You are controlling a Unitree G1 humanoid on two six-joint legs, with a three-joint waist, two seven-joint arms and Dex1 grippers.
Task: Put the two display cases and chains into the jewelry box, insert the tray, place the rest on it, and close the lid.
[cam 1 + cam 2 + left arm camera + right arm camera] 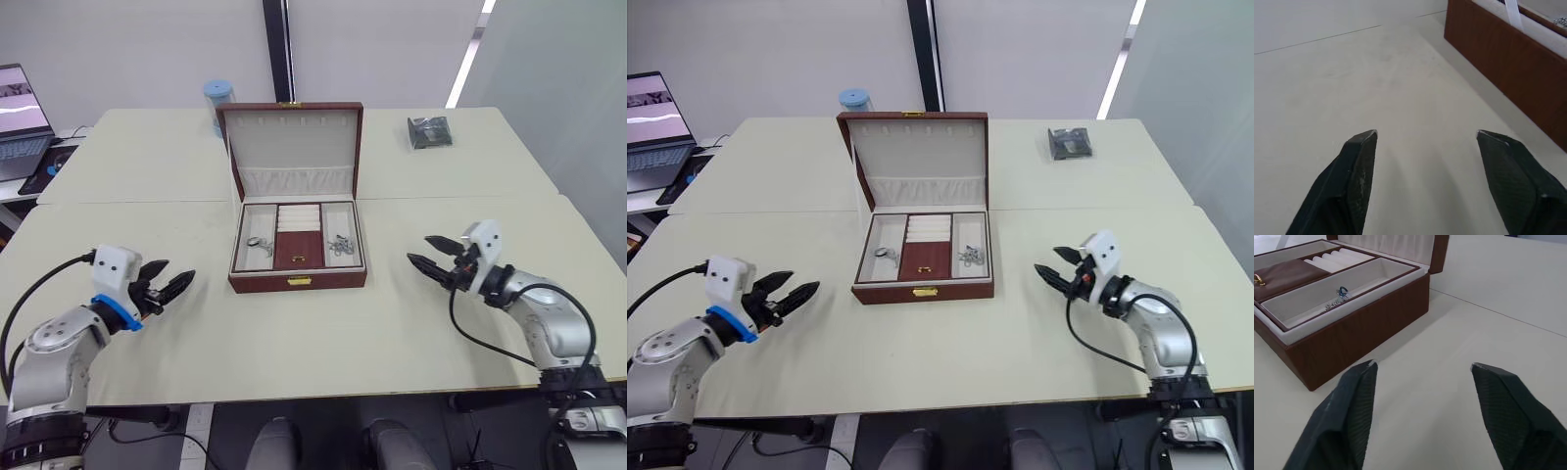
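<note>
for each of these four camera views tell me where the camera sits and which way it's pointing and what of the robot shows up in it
Left eye view: head camera, facing forward and down over the cream table; left gripper and right gripper, both open.
Right eye view: the head's other eye, same scene; shares the open reddish-brown leatherette jewelry box with its raised lid.
Left wrist view: looks along its two black fingers toward the box's brown side.
Right wrist view: looks along its own fingers at the cream-lined tray seated in the box.
</note>
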